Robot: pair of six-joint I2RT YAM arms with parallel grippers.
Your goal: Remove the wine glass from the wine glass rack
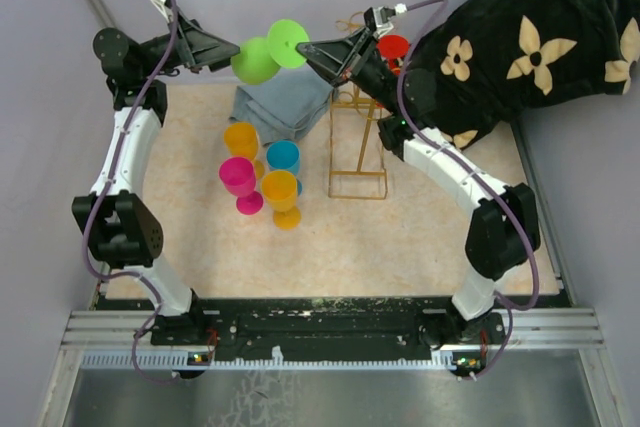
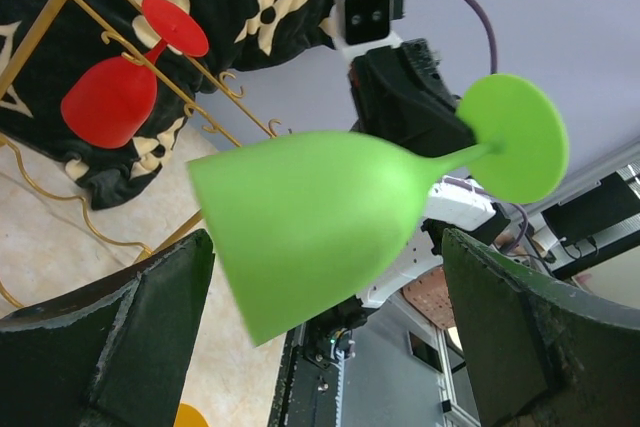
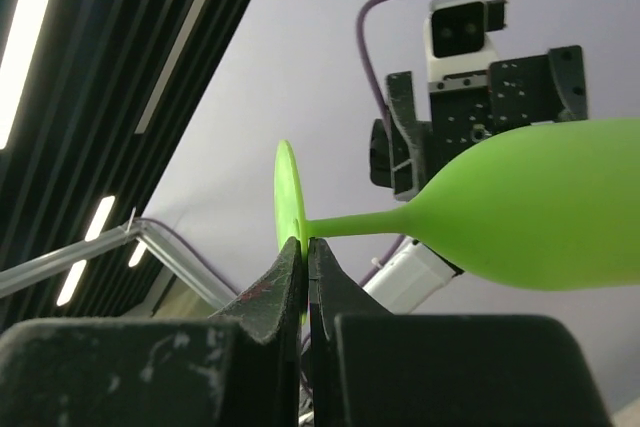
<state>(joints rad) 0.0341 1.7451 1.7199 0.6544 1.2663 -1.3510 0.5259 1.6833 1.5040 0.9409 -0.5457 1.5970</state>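
A green wine glass [image 1: 268, 53] hangs tilted and upside down in the air, to the left of the gold wire rack [image 1: 358, 152]. My right gripper [image 1: 303, 48] is shut on the edge of its round foot [image 3: 288, 202]. The bowl [image 3: 545, 217] points mostly down, with its side to my left gripper [image 1: 236, 51], which is open. Its fingers [image 2: 110, 347] stand on either side of the bowl [image 2: 310, 217], and I cannot tell whether they touch it. A red wine glass [image 1: 393, 47] hangs upside down on the rack, also in the left wrist view [image 2: 112, 97].
Orange [image 1: 241, 139], blue [image 1: 283, 157], pink [image 1: 238, 179] and yellow [image 1: 281, 192] cups stand left of the rack. A folded grey-blue cloth [image 1: 290, 102] lies behind them. A black flowered blanket [image 1: 540, 37] covers the back right corner.
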